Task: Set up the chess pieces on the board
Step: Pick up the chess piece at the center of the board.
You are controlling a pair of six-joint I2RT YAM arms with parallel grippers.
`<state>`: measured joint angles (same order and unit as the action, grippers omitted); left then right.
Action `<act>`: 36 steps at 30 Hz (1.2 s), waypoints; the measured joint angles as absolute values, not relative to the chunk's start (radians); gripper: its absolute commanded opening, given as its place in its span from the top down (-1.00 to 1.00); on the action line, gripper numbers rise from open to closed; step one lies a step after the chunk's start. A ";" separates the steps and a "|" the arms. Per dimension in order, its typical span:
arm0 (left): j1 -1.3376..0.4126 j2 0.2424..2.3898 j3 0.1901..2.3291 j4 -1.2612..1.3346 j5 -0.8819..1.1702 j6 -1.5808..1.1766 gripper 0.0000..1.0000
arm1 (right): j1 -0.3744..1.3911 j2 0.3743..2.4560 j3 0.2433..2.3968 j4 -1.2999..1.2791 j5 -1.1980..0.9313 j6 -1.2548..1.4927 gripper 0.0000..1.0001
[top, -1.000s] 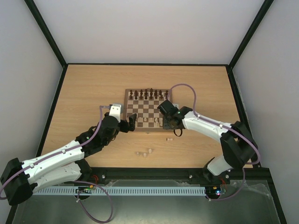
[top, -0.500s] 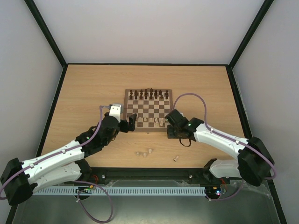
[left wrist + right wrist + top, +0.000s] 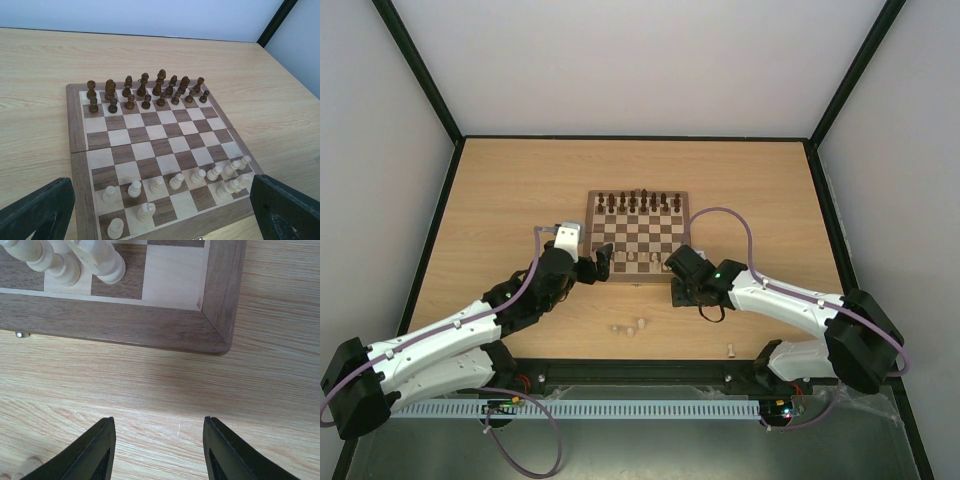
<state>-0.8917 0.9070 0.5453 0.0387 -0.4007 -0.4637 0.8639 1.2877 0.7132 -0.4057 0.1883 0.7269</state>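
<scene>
Top view, board: the board [image 3: 642,232] lies mid-worktop [image 3: 500,200], with dark pieces [image 3: 638,203] filling its two far rows.
Top view, pale pieces: most pale pieces [image 3: 638,259] stand on the near rows. A few loose pieces [image 3: 629,327] lie on the bare wood in front of the board. A stray piece [image 3: 731,350] lies near the front edge.
Top view, arms: the left gripper [image 3: 603,262] hangs at the board's near left corner and the right gripper [image 3: 682,295] just off its near right corner.
Left wrist view, gripper: the fingers [image 3: 40,210] are spread fully apart with nothing between them, and the whole board is framed in the gap.
Left wrist view, near rows: the pale pieces stand close together, and the back row has gaps.
Right wrist view, gripper: the fingers [image 3: 95,452] are partly apart over bare wood and hold nothing. The board's corner is just beyond them.
Right wrist view, cream piece: a cream piece [image 3: 22,471] lies at the frame's lower left, beside one finger.
Hazard, crowding: each finger is far wider than a piece, so a descent into the near rows could topple neighbouring pieces.
Hazard, edge: a nudge to the stray piece might send it off the worktop.
Hazard, grasp: pieces lying on their sides may roll or slip as the fingers close.
</scene>
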 measured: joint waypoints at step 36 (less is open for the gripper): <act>-0.892 0.907 0.545 0.039 -0.401 -0.464 -0.98 | 1.246 1.437 0.918 -0.450 0.275 0.812 0.17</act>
